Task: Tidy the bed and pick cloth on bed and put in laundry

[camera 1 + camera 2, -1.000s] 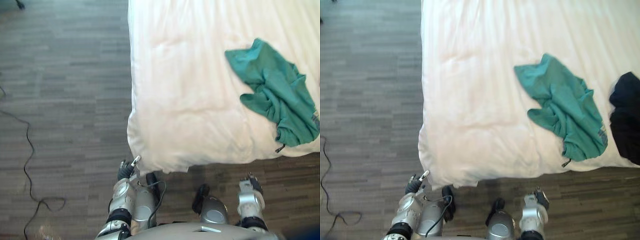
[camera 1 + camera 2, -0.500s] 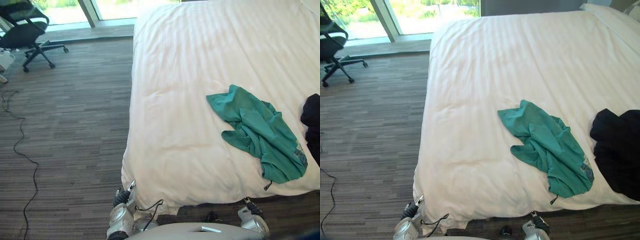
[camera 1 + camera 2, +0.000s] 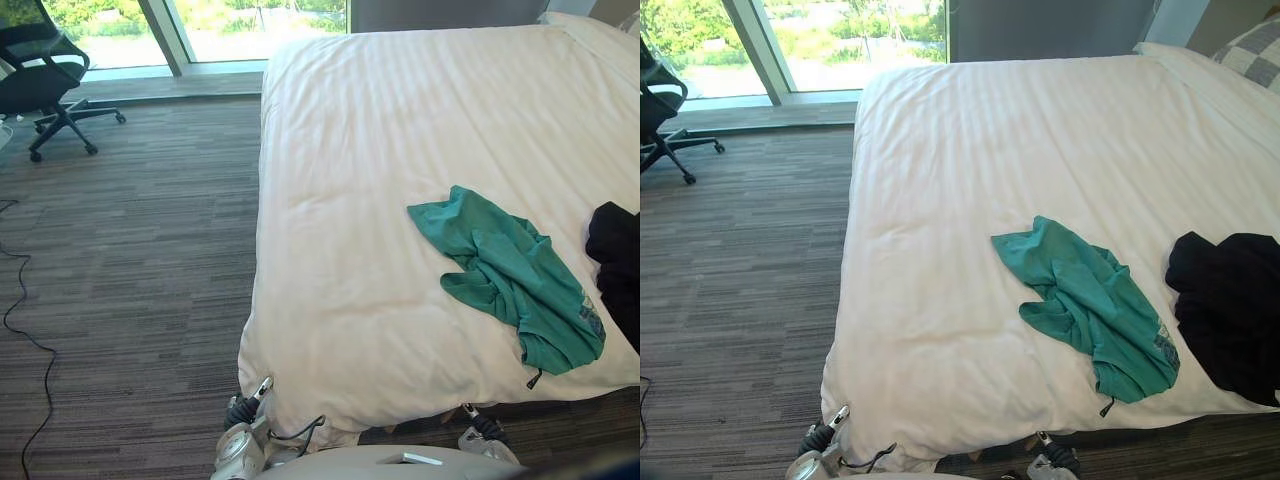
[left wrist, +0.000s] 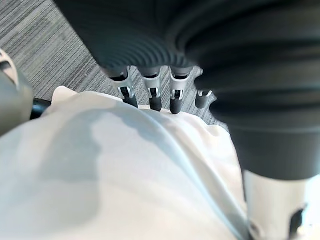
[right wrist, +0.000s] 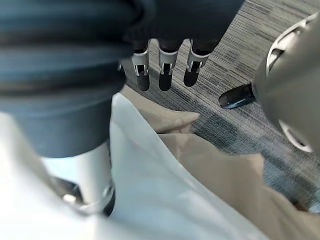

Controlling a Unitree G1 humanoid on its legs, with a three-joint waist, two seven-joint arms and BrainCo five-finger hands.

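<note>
A crumpled green cloth (image 3: pixel 510 275) lies on the white bed (image 3: pixel 380 130), near its foot edge and toward the right. A black cloth (image 3: pixel 1230 310) lies just right of it, close beside it. My left hand (image 3: pixel 245 408) hangs low at the bed's near left corner. In the left wrist view its fingers (image 4: pixel 150 95) are straight, empty and right beside the white duvet. My right hand (image 3: pixel 482 428) hangs below the foot edge, under the green cloth. Its fingers (image 5: pixel 165 70) are straight over the floor and hold nothing.
A black office chair (image 3: pixel 45 75) stands at the far left by the window (image 3: pixel 250 20). A checked pillow (image 3: pixel 1245 60) sits at the bed's far right. Grey striped carpet (image 3: pixel 130 250) runs along the bed's left side. A beige bed skirt (image 5: pixel 215 165) hangs under the duvet.
The camera has tilted up, so the bed's head end, the window and the chair have come into view. Both hands stay low by the bed's foot edge. The cloths have not moved.
</note>
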